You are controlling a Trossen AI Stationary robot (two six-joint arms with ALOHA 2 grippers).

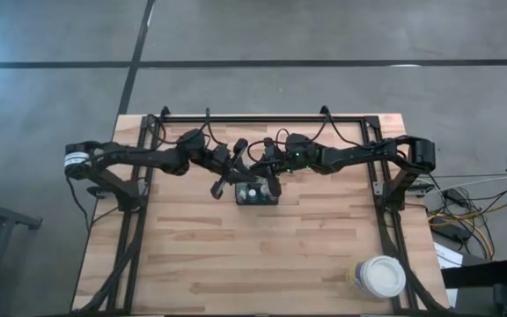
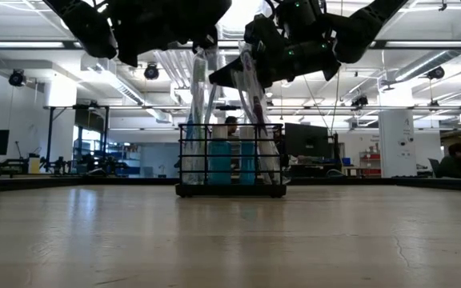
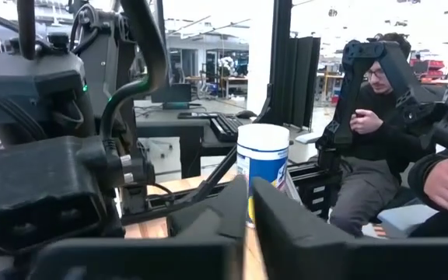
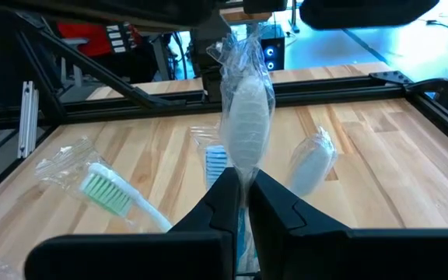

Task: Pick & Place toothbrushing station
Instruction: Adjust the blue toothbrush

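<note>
From above, the black wire caddy (image 1: 258, 195) sat near the middle of the pale wooden table (image 1: 262, 264), with both dark arms reaching in over it. The left gripper (image 1: 224, 183) hung just beside the caddy's left end, the right gripper (image 1: 274, 180) over its upper edge. A large cup with a white lid (image 1: 381, 276) stood well apart, near the table's right front corner.

The level view showed what the overhead one could not: the caddy (image 2: 231, 164) was an open grid of thin rods, standing upright, with plastic-wrapped toothbrushes (image 2: 250, 96) sticking up out of it and two blue shapes low inside.

The right wrist view gave the closest look. The right gripper (image 4: 243, 190) was closed on a toothbrush with white bristles (image 4: 246, 128), wrapped in crinkled clear film. A green-bristled brush (image 4: 106, 193) leaned to one side, a blue-bristled one (image 4: 216, 162) stood behind the fingers, and another wrapped white head (image 4: 311, 163) lay beyond.

The left wrist view showed the left gripper (image 3: 248, 204) with its fingers nearly together; I could not tell whether anything was between them. Past it stood the lidded cup (image 3: 262, 167), and a seated person (image 3: 379, 140) in the room behind.
</note>
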